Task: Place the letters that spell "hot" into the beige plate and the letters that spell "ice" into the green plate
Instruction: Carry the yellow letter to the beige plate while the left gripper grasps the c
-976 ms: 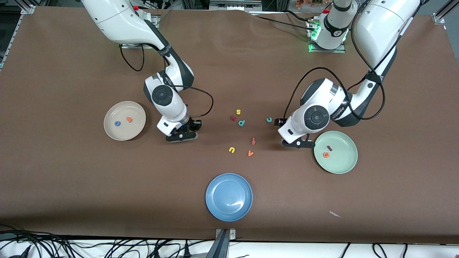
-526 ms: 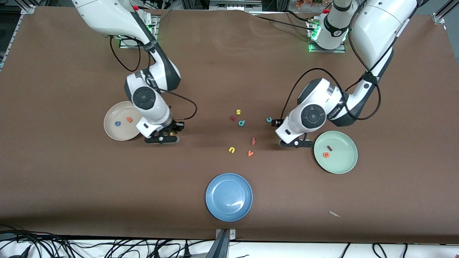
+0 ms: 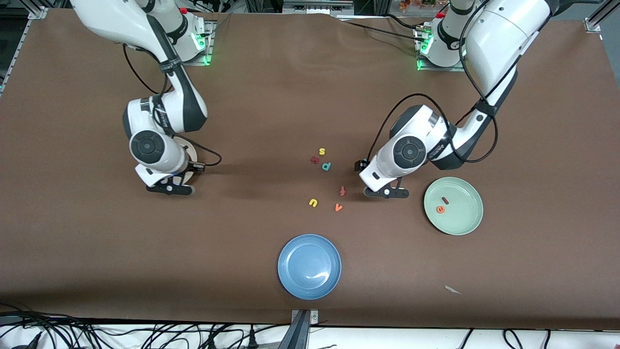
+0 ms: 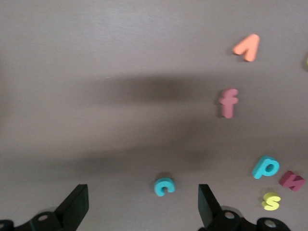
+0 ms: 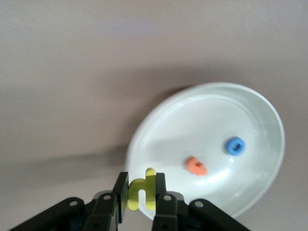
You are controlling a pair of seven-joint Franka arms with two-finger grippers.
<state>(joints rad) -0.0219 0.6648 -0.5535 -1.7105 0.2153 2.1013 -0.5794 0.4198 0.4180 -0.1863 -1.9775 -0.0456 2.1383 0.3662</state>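
Observation:
My right gripper (image 5: 142,192) is shut on the yellow h (image 5: 143,191), which hangs over the rim of the beige plate (image 5: 211,115). In that plate lie the blue o (image 5: 235,145) and the orange t (image 5: 197,166). In the front view the right gripper (image 3: 169,187) and its wrist cover most of the beige plate (image 3: 192,152). My left gripper (image 4: 142,209) is open above the table, with the teal c (image 4: 164,186) lying between its fingers. The left gripper (image 3: 386,192) hides the c in the front view. The green plate (image 3: 460,220) holds the dark red i (image 3: 444,199) and the orange e (image 3: 440,209).
Loose letters lie mid-table: a yellow s (image 3: 321,151), a dark red letter (image 3: 315,159), a teal p (image 3: 326,166), a red-orange f (image 3: 342,191), a yellow u (image 3: 313,202) and an orange v (image 3: 338,207). A blue plate (image 3: 309,266) sits nearest the front camera.
The right arm has carried the h toward its own end of the table, to above the beige plate. The left gripper has drifted from beside the green plate to over the c.

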